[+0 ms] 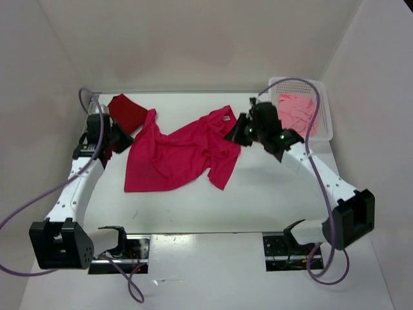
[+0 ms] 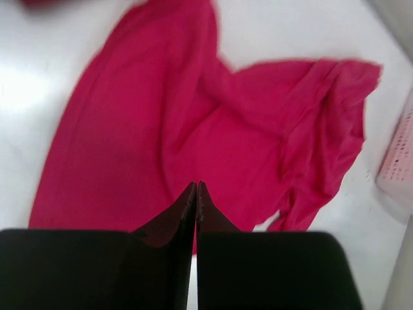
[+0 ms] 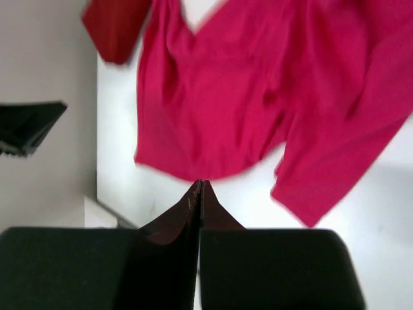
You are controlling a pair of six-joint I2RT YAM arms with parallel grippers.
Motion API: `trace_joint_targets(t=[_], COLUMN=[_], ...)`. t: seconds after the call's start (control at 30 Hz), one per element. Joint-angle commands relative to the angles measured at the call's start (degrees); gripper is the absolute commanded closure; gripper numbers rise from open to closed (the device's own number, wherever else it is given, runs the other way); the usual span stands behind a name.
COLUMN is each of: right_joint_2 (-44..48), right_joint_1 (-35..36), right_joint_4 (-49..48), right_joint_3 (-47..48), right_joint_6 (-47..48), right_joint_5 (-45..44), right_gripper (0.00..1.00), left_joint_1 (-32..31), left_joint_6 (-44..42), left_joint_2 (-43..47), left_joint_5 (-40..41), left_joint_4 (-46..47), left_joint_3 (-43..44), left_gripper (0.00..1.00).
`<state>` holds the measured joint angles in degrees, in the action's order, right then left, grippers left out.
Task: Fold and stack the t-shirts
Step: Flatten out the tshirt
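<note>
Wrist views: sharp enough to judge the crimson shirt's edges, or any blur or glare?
Left wrist: crimson shirt soft, edges smeared, glare on the table at left. Right wrist: also blurred, sleeve edge fuzzy; the fingers sharper. Top external: sharpest, evenly lit.

The near half of the table [image 1: 258, 206] is bare from the hem of the crimson t-shirt [image 1: 174, 152] to the near edge, giving open passage from left to right. The crimson t-shirt lies spread low across the centre. A bare strip runs along the far edge behind it. The dark red t-shirt [image 1: 127, 111] occupies the far left corner, just beside the crimson one. The basket [image 1: 324, 123] blocks the far right corner and holds the pink t-shirt [image 1: 295, 111]. The right arm [image 1: 316, 171] crosses the right side, near the basket. The left arm [image 1: 80, 181] runs along the left edge. Walls [image 1: 193, 45] close the left, far and right sides.
</note>
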<state>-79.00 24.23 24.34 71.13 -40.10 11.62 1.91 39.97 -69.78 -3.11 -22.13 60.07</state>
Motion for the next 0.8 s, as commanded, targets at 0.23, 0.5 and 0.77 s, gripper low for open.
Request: trace_joint_targets(t=[0.23,0.5,0.77], right_joint_2=[14.47,16.6,14.76], right_joint_1=[2.05,3.11,3.11], right_joint_4=[-6.84,-9.48,-12.82], right_joint_3=[-28.49,-37.2,-39.23], right_joint_6=[-10.34,-14.13,-15.19], right_joint_5=[2.17,3.76,3.24], right_gripper=[0.8,0.61,0.56], left_joint_1=[7.48,10.57,11.1], left_joint_6=[18.29,22.09,26.65], left_joint_2=[8.51,9.84,11.16], left_joint_5=[0.29,4.78,6.54], left_joint_4=[-5.12,-5.99,-0.03], left_joint_3=[-22.87,-28.6,-35.2], left_gripper=[0.52,0.38,0.38])
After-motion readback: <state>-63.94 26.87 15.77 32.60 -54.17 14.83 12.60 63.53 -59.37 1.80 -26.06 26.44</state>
